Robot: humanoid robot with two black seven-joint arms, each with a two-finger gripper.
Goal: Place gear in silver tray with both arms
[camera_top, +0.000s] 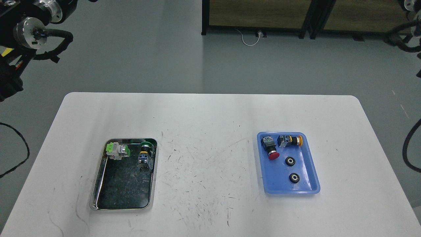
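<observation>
The silver tray [98, 184] lies on the table's left half. It holds two green push-button switches [117, 150] at its far end, and the rest of its dark floor is bare. Two small black gears with silver centres [290, 161] [294, 178] lie in the blue tray [312, 184] on the right. My left arm [31, 33] is pulled back at the top left, off the table. Its dark end [8, 84] is cut by the frame edge, and no fingers can be told apart. Only a bit of my right arm [411, 19] shows at the top right, and its gripper is out of view.
The blue tray also holds a red push-button [271, 149] and a yellow one [290, 141] at its far end. The white table [210, 164] is scuffed between the trays. A dark cabinet [263, 16] and cables stand on the floor beyond.
</observation>
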